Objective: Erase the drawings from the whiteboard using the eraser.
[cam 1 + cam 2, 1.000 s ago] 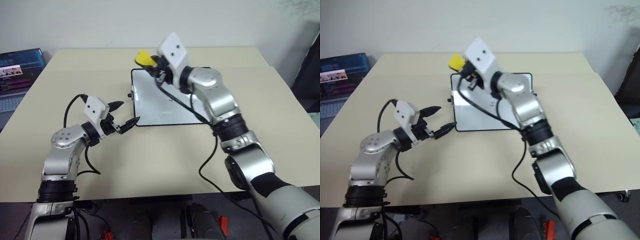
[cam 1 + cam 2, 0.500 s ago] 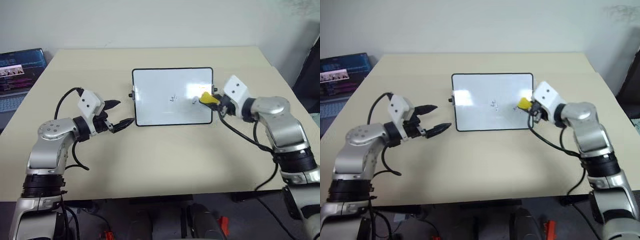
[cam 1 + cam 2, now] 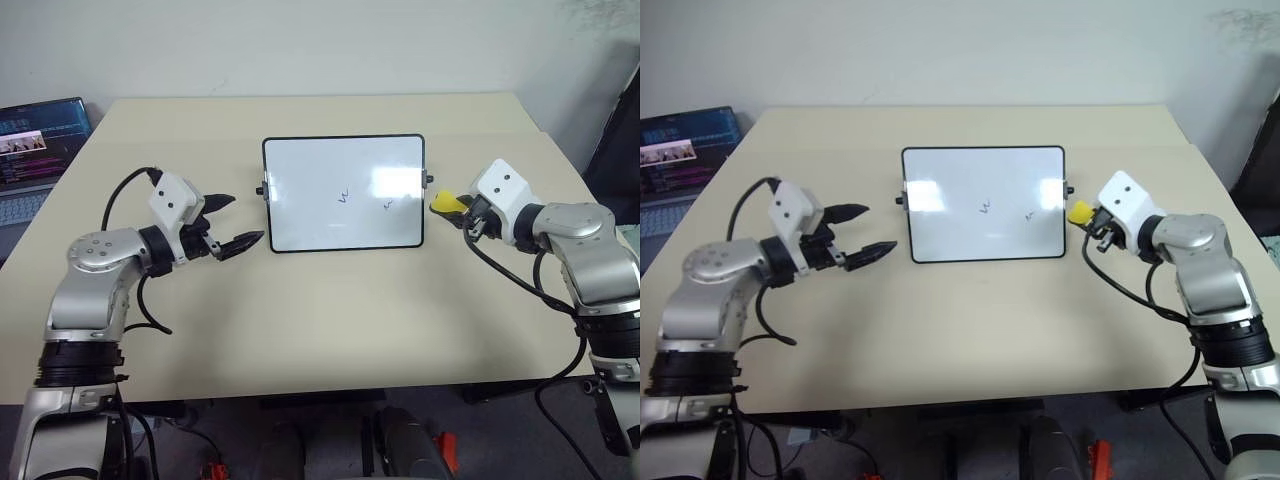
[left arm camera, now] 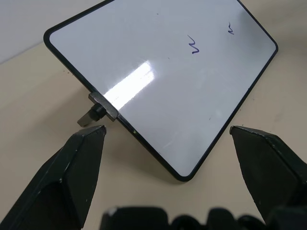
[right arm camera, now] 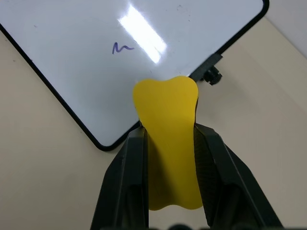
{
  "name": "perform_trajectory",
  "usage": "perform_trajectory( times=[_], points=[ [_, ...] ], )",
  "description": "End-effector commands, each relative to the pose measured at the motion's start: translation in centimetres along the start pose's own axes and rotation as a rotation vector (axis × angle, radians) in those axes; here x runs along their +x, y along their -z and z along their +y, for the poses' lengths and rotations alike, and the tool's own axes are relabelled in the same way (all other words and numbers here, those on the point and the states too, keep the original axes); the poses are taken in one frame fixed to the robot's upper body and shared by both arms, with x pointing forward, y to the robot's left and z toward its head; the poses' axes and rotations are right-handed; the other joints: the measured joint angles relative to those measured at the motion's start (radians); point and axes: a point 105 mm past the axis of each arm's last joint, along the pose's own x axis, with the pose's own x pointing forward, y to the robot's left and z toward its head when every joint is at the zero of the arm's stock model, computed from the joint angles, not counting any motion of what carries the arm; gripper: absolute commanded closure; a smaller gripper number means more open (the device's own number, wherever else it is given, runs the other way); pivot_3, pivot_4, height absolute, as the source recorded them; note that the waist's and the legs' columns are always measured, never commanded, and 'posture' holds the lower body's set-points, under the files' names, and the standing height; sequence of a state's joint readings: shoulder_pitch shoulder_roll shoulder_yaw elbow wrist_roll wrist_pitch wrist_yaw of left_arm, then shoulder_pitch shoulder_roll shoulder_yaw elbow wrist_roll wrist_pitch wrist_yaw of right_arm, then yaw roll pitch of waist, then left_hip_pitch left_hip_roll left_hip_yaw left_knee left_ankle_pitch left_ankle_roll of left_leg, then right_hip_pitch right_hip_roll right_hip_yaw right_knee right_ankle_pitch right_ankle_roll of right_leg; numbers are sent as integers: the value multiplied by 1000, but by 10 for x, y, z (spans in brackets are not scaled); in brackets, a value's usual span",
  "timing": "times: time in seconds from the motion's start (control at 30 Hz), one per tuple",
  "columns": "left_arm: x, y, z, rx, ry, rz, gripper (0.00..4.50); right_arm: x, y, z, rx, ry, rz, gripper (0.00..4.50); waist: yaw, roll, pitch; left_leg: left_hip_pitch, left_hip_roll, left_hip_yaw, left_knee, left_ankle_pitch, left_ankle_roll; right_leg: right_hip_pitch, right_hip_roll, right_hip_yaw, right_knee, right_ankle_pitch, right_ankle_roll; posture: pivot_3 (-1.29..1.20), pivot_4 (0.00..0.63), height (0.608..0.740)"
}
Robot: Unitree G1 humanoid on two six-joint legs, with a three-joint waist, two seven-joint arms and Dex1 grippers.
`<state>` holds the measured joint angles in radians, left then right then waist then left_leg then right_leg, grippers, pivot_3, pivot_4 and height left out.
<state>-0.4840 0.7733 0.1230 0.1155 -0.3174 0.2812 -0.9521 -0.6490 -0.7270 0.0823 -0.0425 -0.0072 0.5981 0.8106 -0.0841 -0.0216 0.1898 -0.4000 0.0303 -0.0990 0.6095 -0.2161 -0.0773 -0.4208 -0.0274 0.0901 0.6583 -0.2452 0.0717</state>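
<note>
Whiteboard (image 3: 344, 193) lies flat near the middle of the tan table (image 3: 330, 320), long sides running left to right, thin black frame with rounded corners. A small black knob (image 4: 96, 111) juts from its left edge, another (image 5: 211, 75) from its right edge.

Drawings (image 3: 343, 196) — two dark marks are plain to see: a "w"-like squiggle near the board's centre and a smaller scribble (image 3: 388, 204) to its right. A bright glare patch sits above the smaller one. I cannot make out a third mark.

Right gripper (image 5: 169, 139) hangs just off the board's right edge, over bare table beside the knob, pointing in toward the board. Its two black fingers (image 5: 130, 167) are clamped on the eraser (image 3: 446, 203), a yellow block pinched so that its free end flares out beyond the fingertips. Eraser sits outside the frame, not touching the white surface.

Left gripper (image 3: 228, 224) is off the board's left side, near its lower left corner, fingers spread wide and holding nothing — the tips stand apart from the frame, and the wrist view shows the left knob and the near corner between them.

Open room: wide bare tabletop in front of the board, between the two arms, and a clear strip behind it up to the table's far edge. A laptop (image 3: 40, 140) stands past the table's left rear corner, well apart from the board
</note>
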Motion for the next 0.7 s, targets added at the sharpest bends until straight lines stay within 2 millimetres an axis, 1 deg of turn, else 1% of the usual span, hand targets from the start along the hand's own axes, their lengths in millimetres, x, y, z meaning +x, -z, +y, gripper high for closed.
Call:
perform_trajectory(
  times=[0.03,0.33,0.5,0.6,0.7],
  points=[
    [-7,-16,6,77,-7,-2,0,-7,-15,-10,-49,15,-40,3527,-1,0,0,0,0,0,0,0,0,0,0,0,0,0,0,0,150,740],
    [-6,-19,5,111,6,16,0,-6,-21,-20,-68,42,-63,3527,0,0,0,0,0,0,0,0,0,0,0,0,0,0,0,0,150,740],
    [-6,-18,5,109,6,18,0,-3,-30,-29,-56,84,-113,3527,-1,0,0,0,0,0,0,0,0,0,0,0,0,1,-1,0,150,740],
    [-6,-18,5,106,9,12,0,-4,-43,-37,-15,121,-170,3527,-2,0,0,0,0,0,0,0,0,0,0,0,1,1,-1,0,150,740],
    [-5,-19,5,107,9,7,0,-3,-47,-37,-10,116,-188,3527,0,0,0,0,0,0,0,0,0,0,0,0,1,1,-1,0,150,740]
  ],
)
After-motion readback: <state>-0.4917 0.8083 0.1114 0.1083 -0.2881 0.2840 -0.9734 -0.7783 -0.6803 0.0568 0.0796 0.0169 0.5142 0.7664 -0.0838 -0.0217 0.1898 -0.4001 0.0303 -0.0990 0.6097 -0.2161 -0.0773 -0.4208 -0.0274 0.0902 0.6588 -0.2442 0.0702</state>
